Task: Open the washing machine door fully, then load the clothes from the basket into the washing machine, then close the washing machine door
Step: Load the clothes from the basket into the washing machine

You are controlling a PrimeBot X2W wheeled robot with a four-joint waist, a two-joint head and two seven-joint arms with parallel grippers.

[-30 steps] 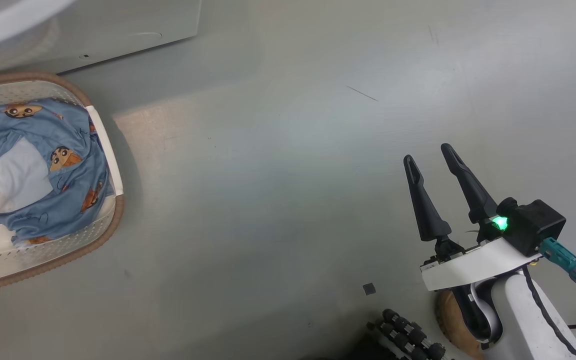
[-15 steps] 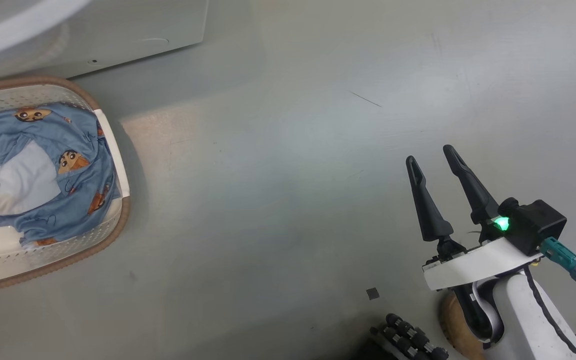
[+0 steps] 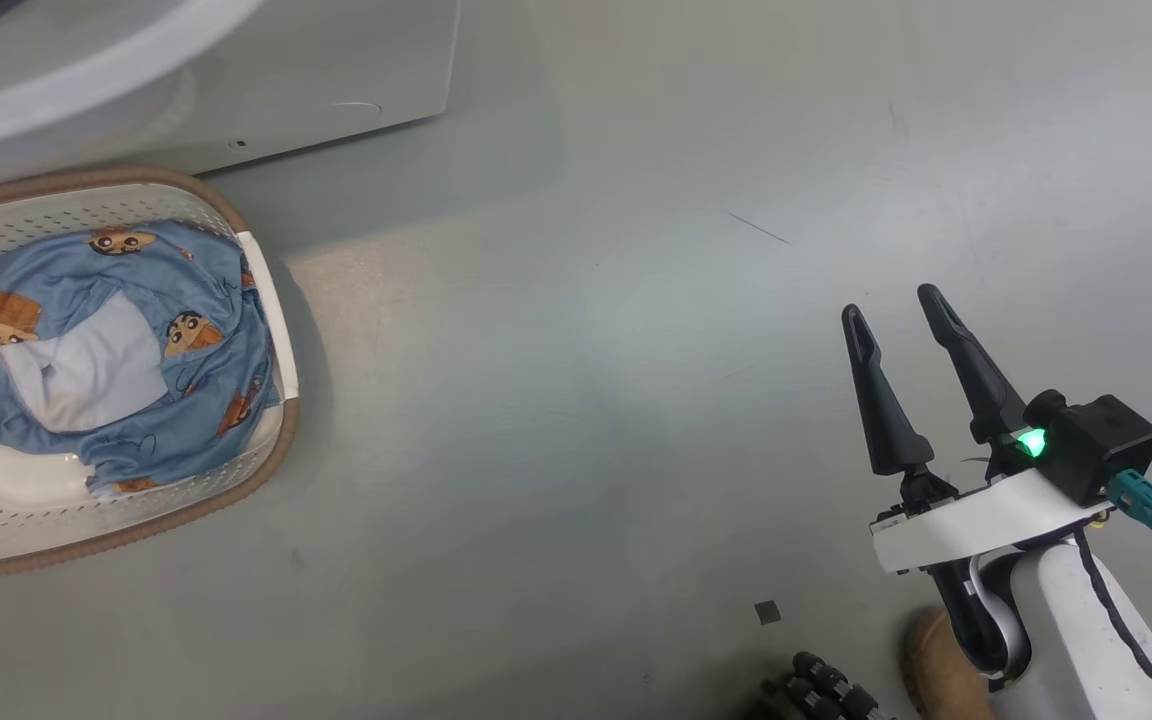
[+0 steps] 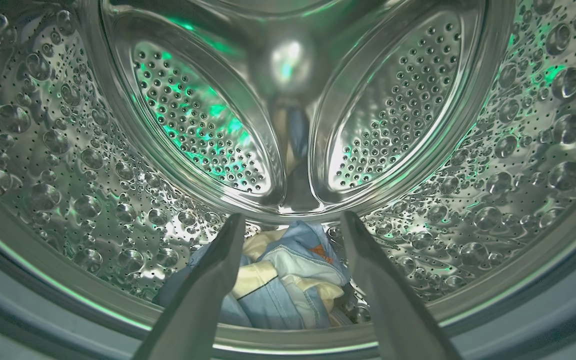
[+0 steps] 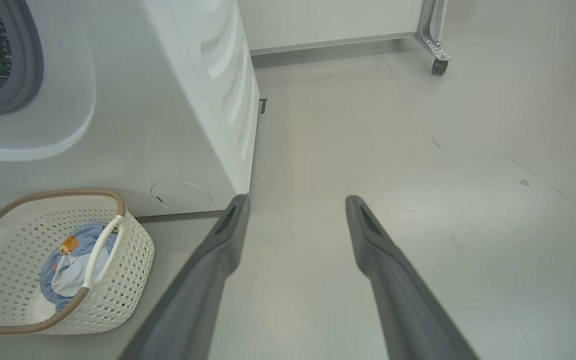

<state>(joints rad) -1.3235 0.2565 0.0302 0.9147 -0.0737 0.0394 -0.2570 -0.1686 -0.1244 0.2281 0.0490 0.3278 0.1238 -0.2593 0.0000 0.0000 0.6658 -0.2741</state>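
Our left gripper [image 4: 292, 216] with two long dark fingers spread and empty, pointing into the white front-loading washing machine [image 5: 168, 125], light blue and cream clothes [image 4: 288, 280] heaped low in its perforated steel drum [image 4: 193, 135], our right gripper [image 3: 889, 302] also spread and empty, beside the washing machine, cream perforated basket [image 3: 36, 520] before the washing machine, long axis along its front, blue cartoon-print garment [image 3: 106, 350] inside, our head camera has swung, things unmoved.

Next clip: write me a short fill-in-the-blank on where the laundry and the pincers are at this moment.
1. The left pincer points into the washing machine's steel ____, where a garment lies.
2. Blue clothes lie in the cream ____ beside the machine.
3. The right pincer hangs over the floor with its jaws ____.
Missing words: drum; basket; open.
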